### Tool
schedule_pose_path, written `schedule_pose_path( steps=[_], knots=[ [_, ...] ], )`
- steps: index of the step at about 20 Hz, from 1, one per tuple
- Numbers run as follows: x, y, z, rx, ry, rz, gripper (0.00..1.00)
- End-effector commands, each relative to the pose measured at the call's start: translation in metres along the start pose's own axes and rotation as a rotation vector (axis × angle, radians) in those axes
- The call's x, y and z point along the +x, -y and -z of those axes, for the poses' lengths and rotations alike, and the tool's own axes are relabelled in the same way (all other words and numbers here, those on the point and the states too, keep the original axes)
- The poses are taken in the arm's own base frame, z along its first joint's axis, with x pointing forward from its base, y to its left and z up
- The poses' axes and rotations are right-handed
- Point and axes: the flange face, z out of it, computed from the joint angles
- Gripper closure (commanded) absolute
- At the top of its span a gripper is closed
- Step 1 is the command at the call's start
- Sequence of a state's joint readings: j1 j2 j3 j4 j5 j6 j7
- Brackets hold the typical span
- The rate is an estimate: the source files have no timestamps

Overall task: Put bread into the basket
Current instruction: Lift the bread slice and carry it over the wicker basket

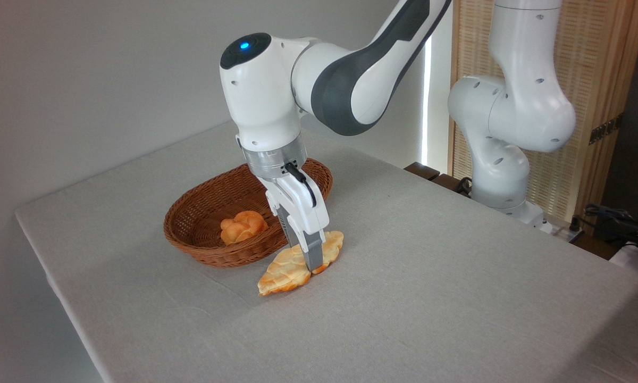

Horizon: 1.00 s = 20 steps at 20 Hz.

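One long, flat, leaf-shaped loaf of pale golden bread (297, 263) lies on the grey cloth-covered table (430, 298), just outside the near right rim of the oval brown woven wicker basket (202, 210). Its long axis runs from near left to far right, roughly along the basket's side, with one edge close to or touching the wicker. The white two-finger gripper (315, 266) points straight down onto the loaf's middle, slightly toward its right-hand edge. One grey finger (313, 255) shows in front of the bread; the other is behind it, and the jaws are pinching the loaf, not merely straddling it. A small round orange knotted roll (243, 225) already sits inside the basket, toward its near end. The basket lies to the left and slightly farther than the gripper, so the coming move, as I judge it, is a lift followed by a short carry leftward over the low rim.
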State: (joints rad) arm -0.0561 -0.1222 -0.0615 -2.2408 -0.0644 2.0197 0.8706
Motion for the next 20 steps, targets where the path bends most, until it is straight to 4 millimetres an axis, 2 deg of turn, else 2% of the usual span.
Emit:
schedule_pose_path(
  steps=[1,4,6,8,10,12,15,18,20],
  knots=[
    [-0.001,-0.003,0.007,-0.003,-0.017,-0.019,0.80],
    [-0.002,-0.003,0.025,0.018,-0.032,-0.017,0.80],
    [-0.009,-0.001,0.059,0.028,-0.043,-0.009,0.79],
    [-0.027,0.013,0.104,0.019,-0.056,0.032,0.79],
    [-0.029,0.009,0.148,0.002,-0.046,0.041,0.78],
    [-0.027,-0.005,0.172,-0.029,-0.015,0.077,0.78],
    [0.009,-0.042,0.168,-0.042,0.025,0.101,0.77],
    [0.048,-0.072,0.151,-0.042,0.055,0.129,0.75],
    [0.067,-0.091,0.132,-0.058,0.088,0.104,0.75]
  ],
)
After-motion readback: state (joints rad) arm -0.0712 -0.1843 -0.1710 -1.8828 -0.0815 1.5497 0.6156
